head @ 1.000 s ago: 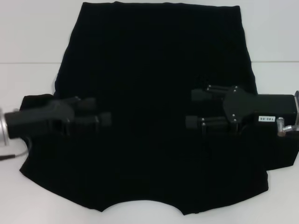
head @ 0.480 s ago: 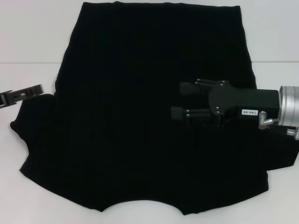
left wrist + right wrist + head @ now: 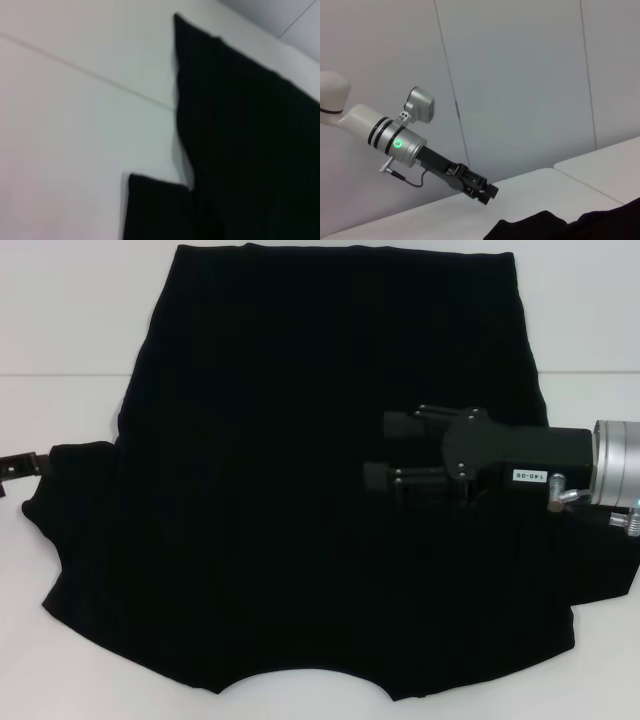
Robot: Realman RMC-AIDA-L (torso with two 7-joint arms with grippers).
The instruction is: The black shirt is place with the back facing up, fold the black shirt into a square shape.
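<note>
Black shirt point(image 3: 320, 470) spread flat over the middle of the white worktop point(image 3: 60, 320), plain side up, reaching from the far edge almost to the near edge. Straight hem along the far side; curved neckline cut-out at the near edge, close to the robot. Left sleeve sticking out toward the worktop's left edge, right sleeve lying under the right arm. In the left wrist view, only the shirt's point(image 3: 250, 150) side edge and the squared sleeve end, dark against the pale worktop point(image 3: 75, 125) with a thin seam line crossing it.

Right gripper point(image 3: 385, 452) hanging over the right half of the shirt, reaching in from the worktop's right edge and pointing toward the middle. Fingers point(image 3: 400, 426) spread apart, one nearer the far edge and one nearer the robot, nothing pinched between them. Silver wrist collar at the right border of the head view.

Left gripper point(image 3: 20, 466) barely showing at the worktop's left edge, just beside the left sleeve tip; only a small dark piece in sight there. In the right wrist view, left gripper point(image 3: 485, 192) held up above the worktop point(image 3: 545, 185), clear of the shirt point(image 3: 580, 227), on a white arm with a green light on its silver cuff; fingers spread apart, gripping nothing.
</note>
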